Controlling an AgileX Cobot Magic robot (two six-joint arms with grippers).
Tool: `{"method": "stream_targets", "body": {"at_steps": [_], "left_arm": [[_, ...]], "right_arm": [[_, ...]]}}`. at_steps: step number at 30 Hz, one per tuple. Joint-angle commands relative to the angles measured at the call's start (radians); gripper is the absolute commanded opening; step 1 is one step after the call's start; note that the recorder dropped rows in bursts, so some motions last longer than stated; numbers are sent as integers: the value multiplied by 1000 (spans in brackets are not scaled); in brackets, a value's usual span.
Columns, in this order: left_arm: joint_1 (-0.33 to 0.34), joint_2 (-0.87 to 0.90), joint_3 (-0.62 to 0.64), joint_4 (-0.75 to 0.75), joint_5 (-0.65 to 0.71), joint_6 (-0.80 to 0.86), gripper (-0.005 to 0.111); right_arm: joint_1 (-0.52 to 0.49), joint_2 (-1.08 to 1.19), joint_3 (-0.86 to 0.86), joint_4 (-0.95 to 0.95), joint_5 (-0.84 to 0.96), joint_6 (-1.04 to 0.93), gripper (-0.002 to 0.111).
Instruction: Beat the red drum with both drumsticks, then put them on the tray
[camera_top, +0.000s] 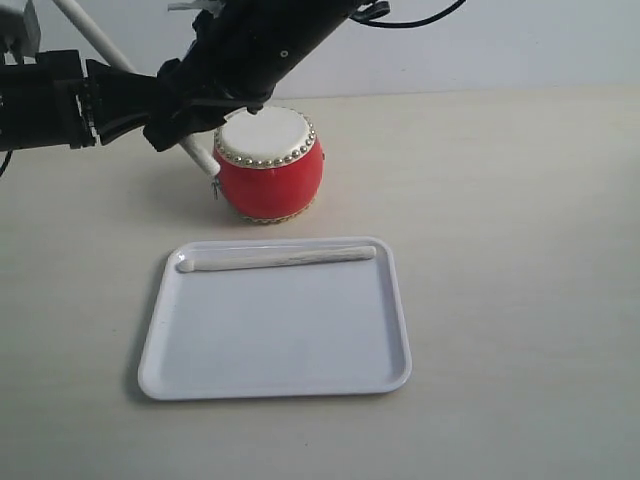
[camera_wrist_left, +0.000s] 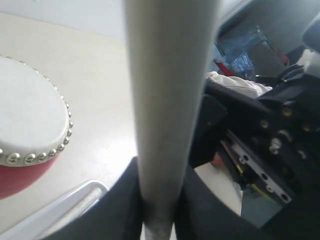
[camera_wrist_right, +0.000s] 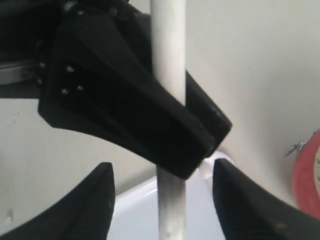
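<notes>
Left wrist view: drumstick (camera_wrist_left: 167, 100) in tool (camera_wrist_left: 158, 212)

Legible text, labels, brands, numbers, signs: none in any view.

Surfaces checked:
- glossy red barrel-shaped drum with cream skin and gold studs (camera_top: 270, 185), centre far
- flat glossy white rectangular tray (camera_top: 280, 375), centre near
- pale wooden drumstick (camera_top: 275, 258), on the tray's far edge
- second pale wooden drumstick (camera_top: 95, 35), far left
- black arm housings (camera_top: 40, 105)

Blurred blue clutter (camera_wrist_left: 240, 50) in the left wrist view: unreadable.

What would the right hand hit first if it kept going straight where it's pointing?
Most likely the left hand, clamped on a drumstick, which sits straight ahead of the open right hand. How far off it is remains unclear.
</notes>
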Motion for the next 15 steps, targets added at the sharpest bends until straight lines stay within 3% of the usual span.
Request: {"method": "stream_targets", "body": {"at_steps": [1,7,13,15], "left_arm": [[-7,0,2,-17,12,-3,0],[-7,-6,2,-17,12,-6,0],[-7,-9,2,-17,12,-8,0],[-7,-9,2,-17,12,-8,0]], "right_arm": [[-3,24,5,8,-1,-11,55],[-3,33,5,10,1,-11,44],[-3,33,5,33,1,6,4],[-3,33,5,34,1,33,0]]}}
